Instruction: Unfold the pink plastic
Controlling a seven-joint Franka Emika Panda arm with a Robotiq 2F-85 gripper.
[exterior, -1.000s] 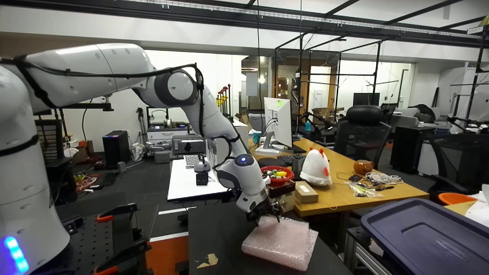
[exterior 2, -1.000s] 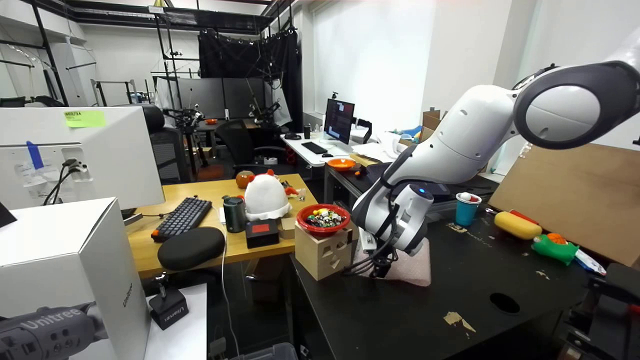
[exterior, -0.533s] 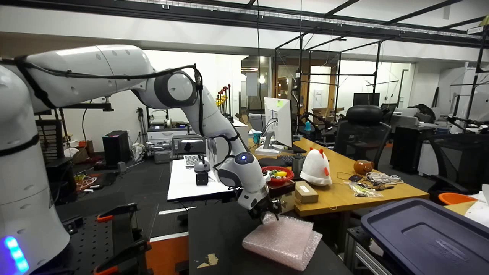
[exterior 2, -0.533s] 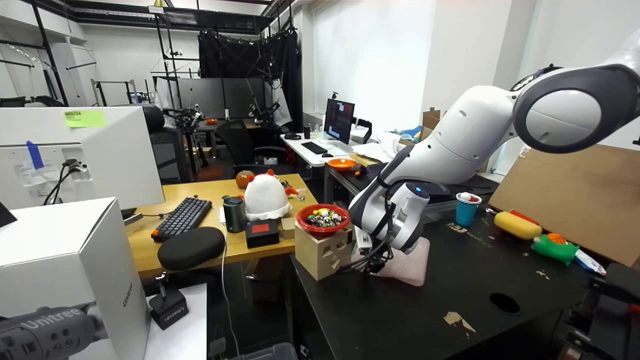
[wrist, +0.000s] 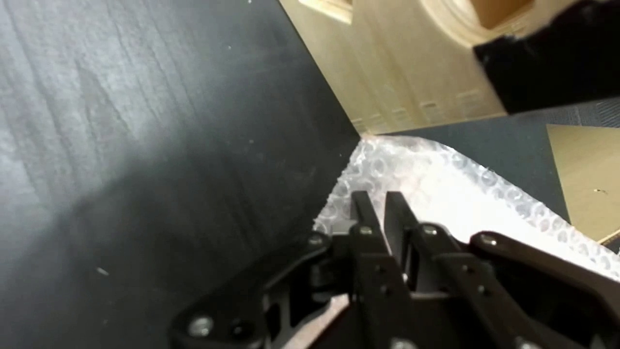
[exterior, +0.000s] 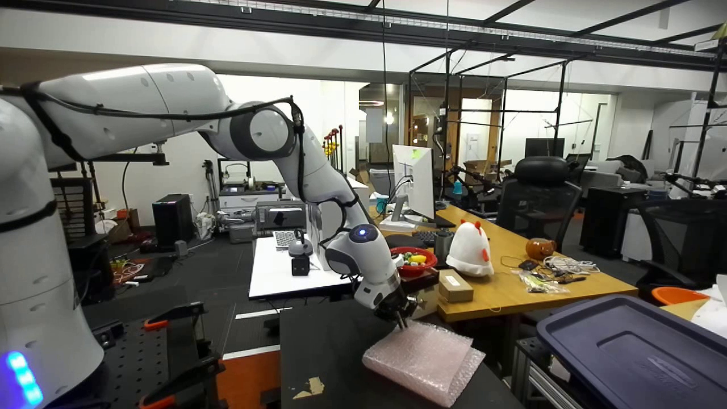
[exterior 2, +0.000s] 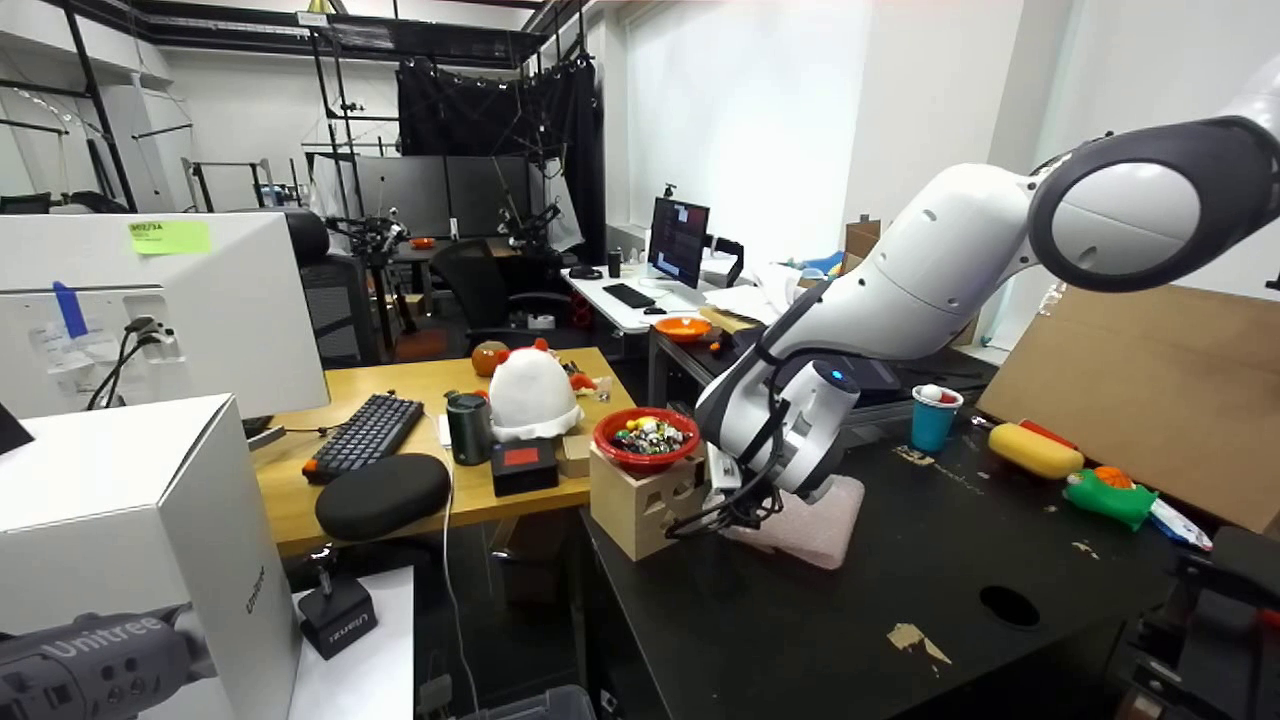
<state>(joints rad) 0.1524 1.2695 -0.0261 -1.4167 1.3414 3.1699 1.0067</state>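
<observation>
Pink bubble wrap lies folded near the corner of the worktop where the wooden block stands; toward the round hole you have open black surface. Your gripper has its fingers close together at the wrap, a slit between them; whether they pinch it you can't tell. Only the wrist view shows you the wrap's tip at the block's foot. You can read "Unitree" on the white box.
</observation>
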